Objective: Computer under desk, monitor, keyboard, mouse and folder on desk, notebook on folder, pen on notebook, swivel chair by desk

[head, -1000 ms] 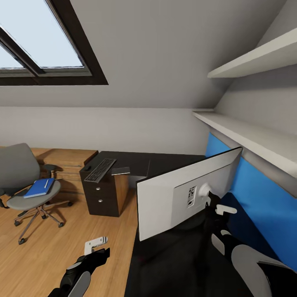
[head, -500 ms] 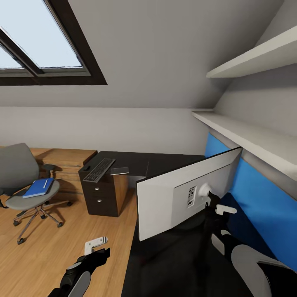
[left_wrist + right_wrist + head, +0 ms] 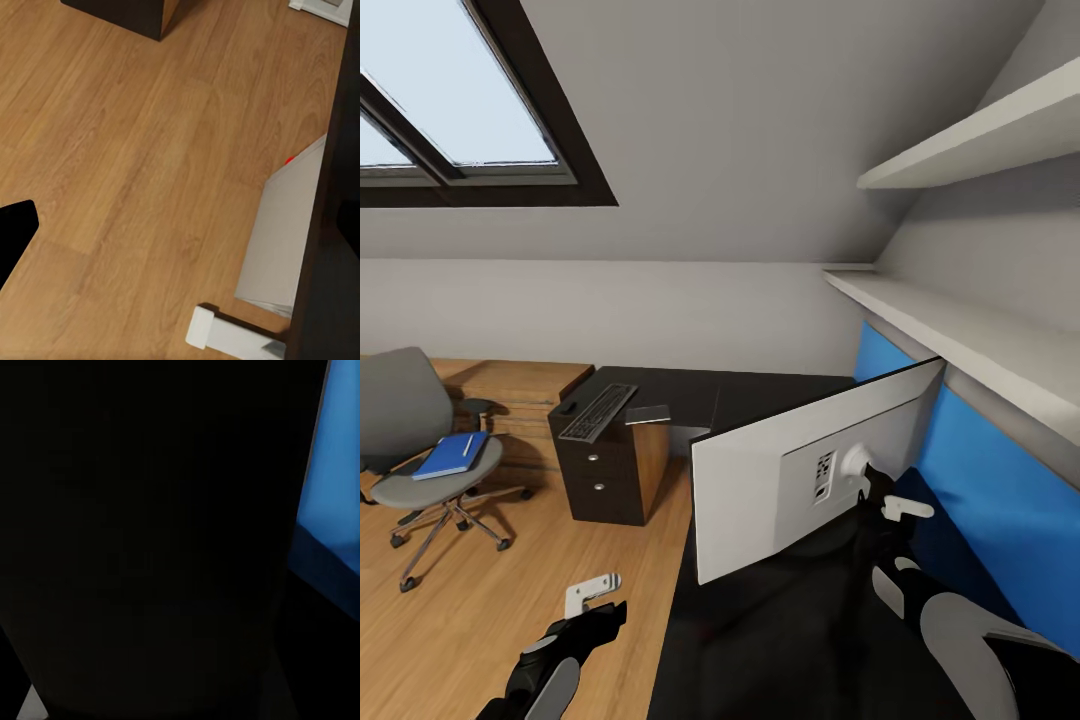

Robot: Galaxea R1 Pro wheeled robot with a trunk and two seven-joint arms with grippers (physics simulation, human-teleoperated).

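Right hand point(image 3: 880, 500) up against the black arm behind the monitor point(image 3: 800, 470) on the bench point(image 3: 760, 640), grip hidden, can't tell how far closed. Left hand point(image 3: 592, 592) low over the wood floor point(image 3: 480, 620), fingers apart, nothing held. Keyboard point(image 3: 598, 411) and notebook point(image 3: 648, 414) on the drawer end; blue folder point(image 3: 452, 455) (pen point(image 3: 468, 445) on top) on the swivel chair point(image 3: 420, 450), well apart from the bench

The whole head view slides slightly leftward: swivel chair point(image 3: 420, 440) and keyboard point(image 3: 598, 411) sit nearer the frame's left edge; the camera has moved.
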